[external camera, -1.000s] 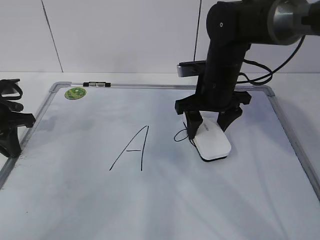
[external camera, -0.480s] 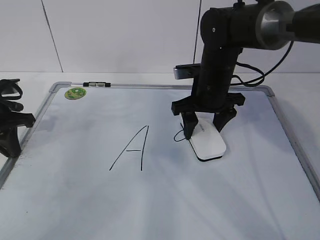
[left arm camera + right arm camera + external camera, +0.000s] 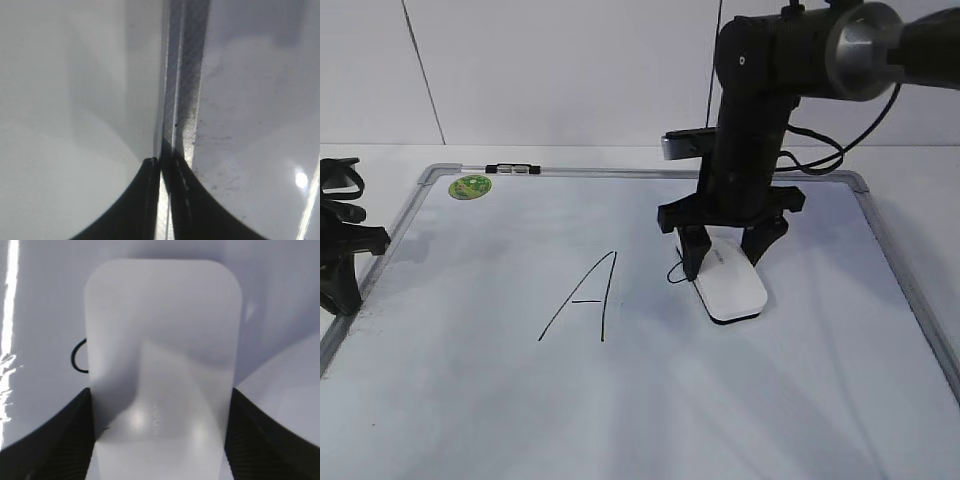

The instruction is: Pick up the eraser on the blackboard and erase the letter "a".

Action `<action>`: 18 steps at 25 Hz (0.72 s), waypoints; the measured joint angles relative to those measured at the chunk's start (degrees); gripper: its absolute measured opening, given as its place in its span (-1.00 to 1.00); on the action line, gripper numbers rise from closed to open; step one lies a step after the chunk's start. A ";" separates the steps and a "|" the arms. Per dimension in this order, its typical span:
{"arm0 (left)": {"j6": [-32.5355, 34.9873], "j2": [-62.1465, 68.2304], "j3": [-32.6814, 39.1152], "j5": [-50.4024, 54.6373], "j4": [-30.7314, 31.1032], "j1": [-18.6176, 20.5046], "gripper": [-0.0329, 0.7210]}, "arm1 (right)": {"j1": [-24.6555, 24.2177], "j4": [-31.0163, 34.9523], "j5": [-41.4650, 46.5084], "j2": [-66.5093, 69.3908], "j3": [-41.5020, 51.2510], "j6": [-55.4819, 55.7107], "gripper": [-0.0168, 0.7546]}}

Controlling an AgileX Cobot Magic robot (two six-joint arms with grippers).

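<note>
The white eraser [image 3: 732,287] lies flat on the blackboard [image 3: 620,400], a white board with a silver frame. My right gripper [image 3: 723,262] is shut on the eraser, one finger on each long side; the right wrist view shows the eraser [image 3: 160,365] between the fingers. The small letter "a" [image 3: 676,273] is mostly covered by the eraser's left edge; a black curve of it [image 3: 77,357] shows left of the eraser. My left gripper [image 3: 345,250] rests shut by the board's left frame [image 3: 182,75], holding nothing.
A tall capital "A" [image 3: 583,298] is written left of the eraser. A green round sticker [image 3: 471,185] sits at the board's far left corner. A small black-and-silver clip [image 3: 513,169] lies on the top frame. A white wall stands behind.
My right gripper has slid the eraser to the left across the board, onto the small "a". Less of the letter shows now. The left arm has not moved.
</note>
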 joint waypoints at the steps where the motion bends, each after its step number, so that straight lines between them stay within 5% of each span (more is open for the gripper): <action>1: 0.00 0.00 0.00 0.00 0.00 0.00 -0.79 | 0.51 0.00 0.00 0.00 0.00 0.00 0.49; 18: 0.00 0.00 0.00 0.00 -0.05 0.00 -0.79 | 4.90 -1.69 -0.30 0.13 0.00 1.46 0.49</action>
